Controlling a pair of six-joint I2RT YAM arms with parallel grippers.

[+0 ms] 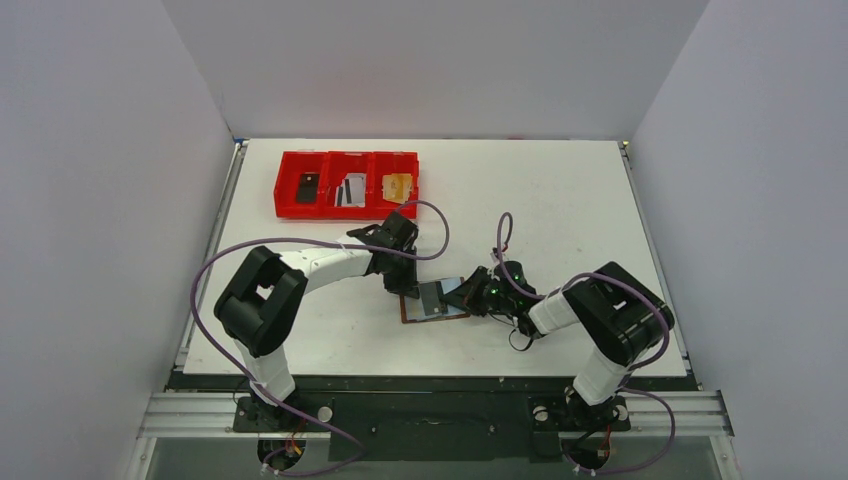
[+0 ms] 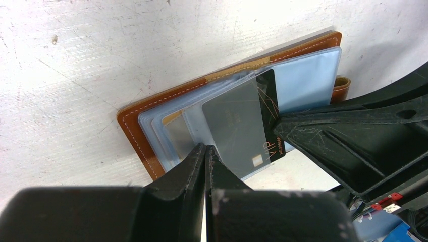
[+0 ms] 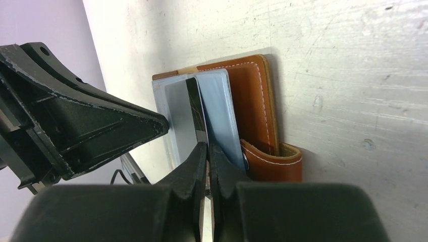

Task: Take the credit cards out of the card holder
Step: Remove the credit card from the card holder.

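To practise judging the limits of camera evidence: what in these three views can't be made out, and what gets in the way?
Top view: holder half covered by left gripper and right gripper; its cards too small to count.
Top view: tray contents too small to read.
Left wrist: fingertips hide whether they pinch a sleeve.
Right wrist: black card edge-on, face unreadable; fingers cover its lower end.
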